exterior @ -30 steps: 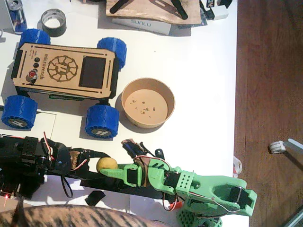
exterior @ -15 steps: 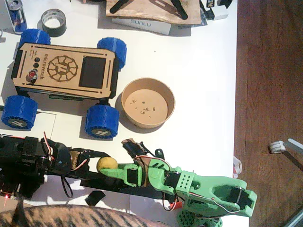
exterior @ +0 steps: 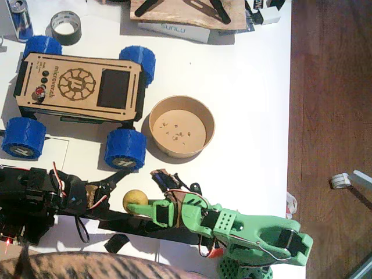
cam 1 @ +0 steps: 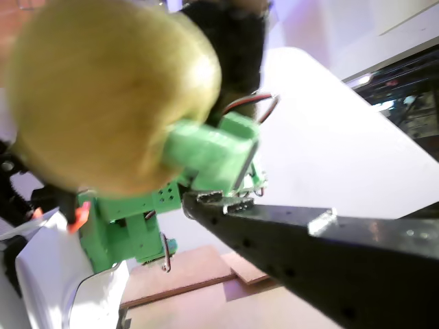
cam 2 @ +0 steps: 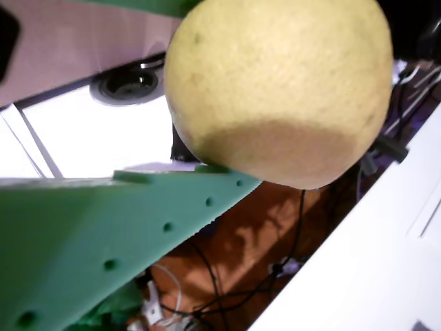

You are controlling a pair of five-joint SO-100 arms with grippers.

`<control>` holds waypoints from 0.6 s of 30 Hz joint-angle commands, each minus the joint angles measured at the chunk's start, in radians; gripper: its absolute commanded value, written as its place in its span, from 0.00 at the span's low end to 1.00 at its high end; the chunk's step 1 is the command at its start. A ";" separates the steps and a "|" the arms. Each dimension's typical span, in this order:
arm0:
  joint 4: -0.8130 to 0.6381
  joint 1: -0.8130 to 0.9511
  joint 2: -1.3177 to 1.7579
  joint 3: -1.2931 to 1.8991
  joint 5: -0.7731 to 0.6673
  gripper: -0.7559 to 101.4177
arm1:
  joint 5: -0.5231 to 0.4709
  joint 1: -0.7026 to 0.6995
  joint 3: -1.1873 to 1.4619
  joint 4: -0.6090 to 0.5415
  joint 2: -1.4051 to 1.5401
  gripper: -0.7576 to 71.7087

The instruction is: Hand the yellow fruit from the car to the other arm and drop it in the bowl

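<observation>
When set against the moment before, shows a handover just completed: left gripper (exterior: 116, 196), black, now spread wide, one finger swung up toward the bowl (exterior: 152, 125) side, no longer touching the yellow fruit (exterior: 135, 199). Right gripper (exterior: 137, 207), green, closed on that fruit and carrying it, nudged slightly nearer the bowl but still below and left of it, well short of the rim. Leaves, by the look of it, only the carry and the drop. Up close in a wrist view, shows a green finger (cam 1: 209, 151) pressed to the skin and a black finger (cam 1: 288, 240) standing clear with daylight between; in a wrist view, only fruit resting against a green finger (cam 2: 103, 221). Farther off, and seen solely from the fixed view: bowl holding crumbs alone, and the car (exterior: 78, 87) up-left of the bowl, bare of fruit.
</observation>
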 commanded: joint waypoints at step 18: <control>-0.017 0.005 0.005 -0.015 -0.011 0.53 | 0.192 0.614 -0.218 0.002 -0.150 0.01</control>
